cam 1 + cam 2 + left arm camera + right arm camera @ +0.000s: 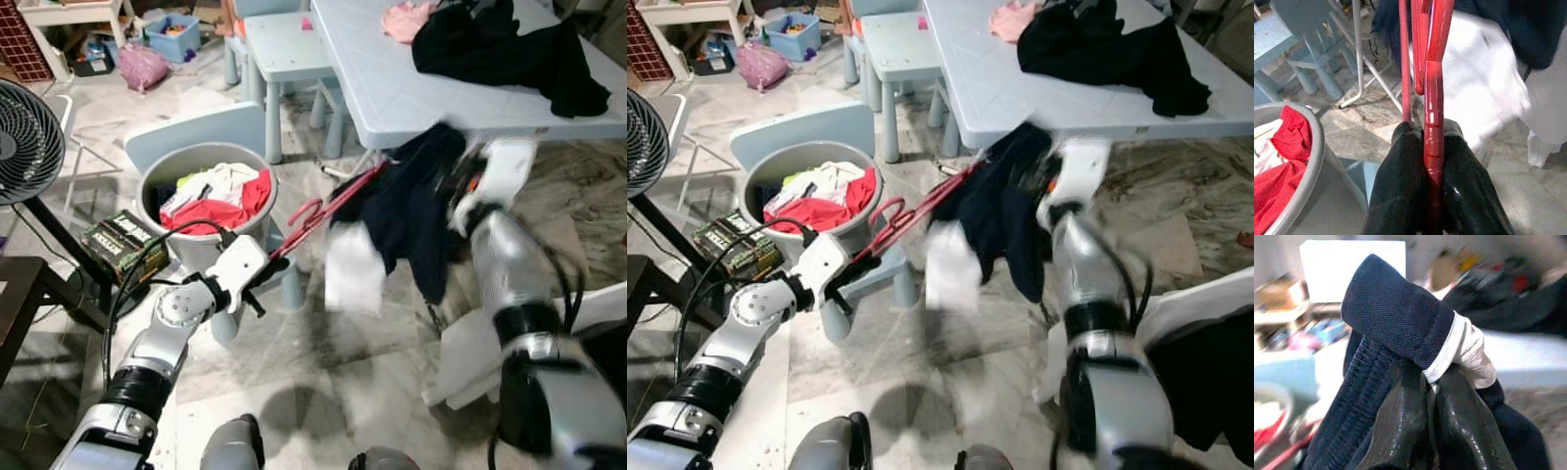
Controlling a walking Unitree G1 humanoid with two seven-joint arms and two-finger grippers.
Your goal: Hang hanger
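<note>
Closest to us, our left gripper (pixel 1432 196) is clamped tight on the end of the red plastic hanger (pixel 323 211), held out over the floor just beside the grey laundry bucket (pixel 196 250). Our right gripper (pixel 1435 431) pinches the cuff of the dark navy garment (pixel 411 211) draped on it, below the pale blue tabletop (pixel 392 93). We reckon the garment could slide off if the hanger tilts, since it's hanging loose.

Pale blue table (pixel 392 88) bearing black clothes (pixel 509 49) with a pink garment (pixel 407 20) just beside them, marble floor (pixel 323 382) below the table
</note>
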